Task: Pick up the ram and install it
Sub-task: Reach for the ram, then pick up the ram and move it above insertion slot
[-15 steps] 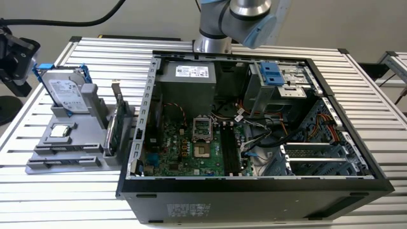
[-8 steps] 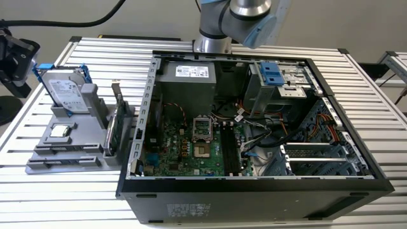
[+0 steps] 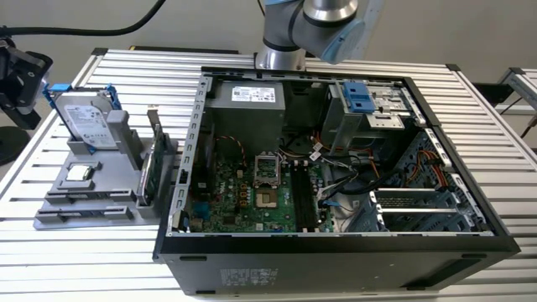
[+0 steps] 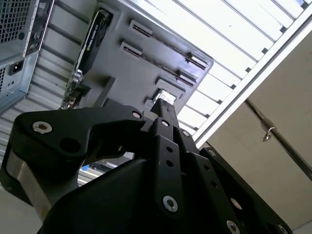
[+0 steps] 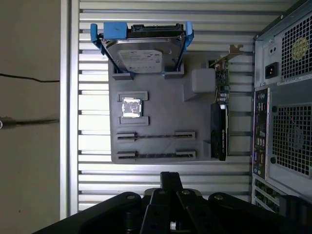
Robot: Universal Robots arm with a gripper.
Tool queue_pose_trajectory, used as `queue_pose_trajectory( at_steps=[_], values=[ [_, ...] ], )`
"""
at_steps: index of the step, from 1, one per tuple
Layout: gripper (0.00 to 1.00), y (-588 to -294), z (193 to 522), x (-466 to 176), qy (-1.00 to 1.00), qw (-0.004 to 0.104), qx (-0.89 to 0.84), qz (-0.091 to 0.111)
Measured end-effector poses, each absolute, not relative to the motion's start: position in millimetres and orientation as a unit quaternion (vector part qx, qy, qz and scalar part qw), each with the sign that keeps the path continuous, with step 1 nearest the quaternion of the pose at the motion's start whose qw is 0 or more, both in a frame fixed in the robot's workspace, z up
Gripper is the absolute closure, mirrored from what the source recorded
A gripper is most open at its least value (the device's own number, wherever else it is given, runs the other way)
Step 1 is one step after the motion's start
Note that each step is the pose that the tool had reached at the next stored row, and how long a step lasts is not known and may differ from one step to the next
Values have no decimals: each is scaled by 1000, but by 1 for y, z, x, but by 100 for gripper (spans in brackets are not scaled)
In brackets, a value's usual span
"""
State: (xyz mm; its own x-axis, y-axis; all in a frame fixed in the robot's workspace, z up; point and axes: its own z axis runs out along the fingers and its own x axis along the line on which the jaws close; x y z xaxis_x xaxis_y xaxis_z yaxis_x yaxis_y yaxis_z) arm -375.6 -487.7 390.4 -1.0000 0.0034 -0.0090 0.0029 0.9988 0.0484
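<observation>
Starting with the exterior view: the grey tray [image 3: 52, 219] sits on the slatted table [image 3: 84, 267] at the exterior view's left of the open computer case [image 3: 336, 248], and its two long slots each hold a thin stick of ram. Inside the case, dark memory sockets [image 3: 306, 195] run near to far. The arm [image 3: 315, 22] rises at the far edge.

In the first wrist view the gripper [image 5: 170, 178] hangs high beside the tray, fingertips drawn together with nothing seen between them. The hard drive [image 5: 141, 48] and expansion card [image 5: 219, 131] sit in their holders.

The second wrist view, looking aslant past the gripper [image 4: 163, 105], shows thin sticks standing in those slots. I judge the ram stands in the tray's long slots, well apart from the gripper.
</observation>
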Motion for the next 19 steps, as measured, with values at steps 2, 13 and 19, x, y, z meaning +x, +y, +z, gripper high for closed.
queue_pose_trajectory(
  at_steps=[2,13,19],
  values=[
    [100,-488,390,-376,1000,5,2,24],
    [100,-488,390,-376,1000,4,-12,24],
    [100,-488,390,-376,999,4,-34,24]
  ],
)
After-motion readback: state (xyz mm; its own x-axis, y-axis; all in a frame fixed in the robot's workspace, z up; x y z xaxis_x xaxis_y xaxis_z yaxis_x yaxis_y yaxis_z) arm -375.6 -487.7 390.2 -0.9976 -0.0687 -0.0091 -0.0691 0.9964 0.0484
